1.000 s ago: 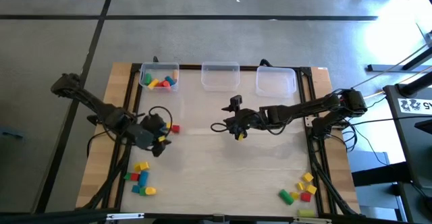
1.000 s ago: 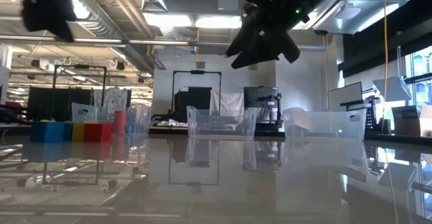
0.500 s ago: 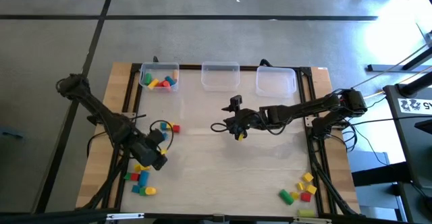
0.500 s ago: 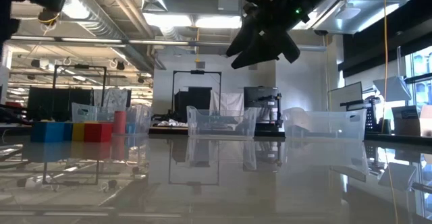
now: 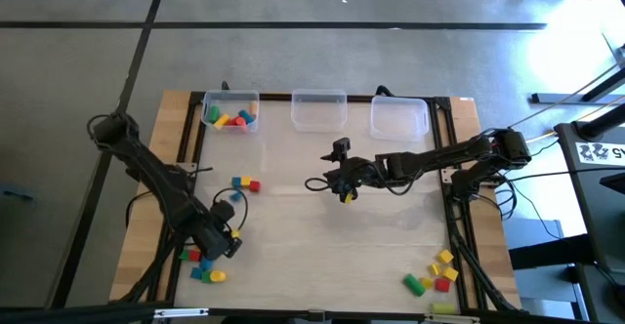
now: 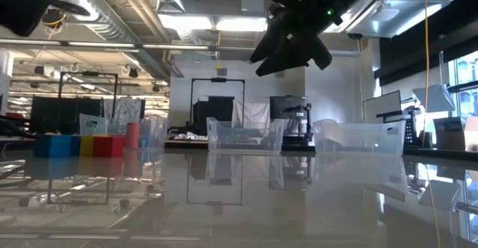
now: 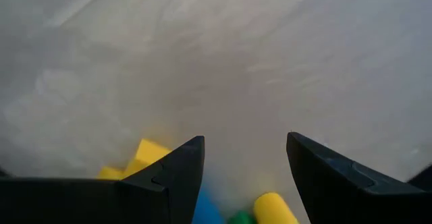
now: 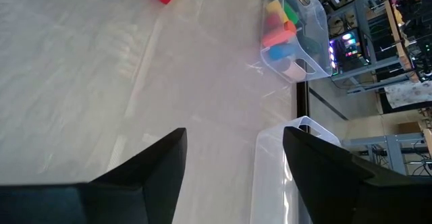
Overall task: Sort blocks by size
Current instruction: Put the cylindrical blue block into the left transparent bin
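Looks like a robotics lab or research workshop, not anybody's home. The low view gives it away: open ceiling with bare silver ducts (image 6: pixel 112 13) and long strip lights (image 6: pixel 213 22), plus metal racks (image 6: pixel 89 98) and a black frame stand (image 6: pixel 218 102) in the background. There's a monitor (image 6: pixel 382 106) on a desk off to one side. From above, the floor (image 5: pixel 322 60) is plain grey concrete with dark seams, and the wooden table (image 5: pixel 293 226) sits inside a black metal frame with cables running along it. Both arms are bolted to that rig, so it's clearly a purpose-built test station.
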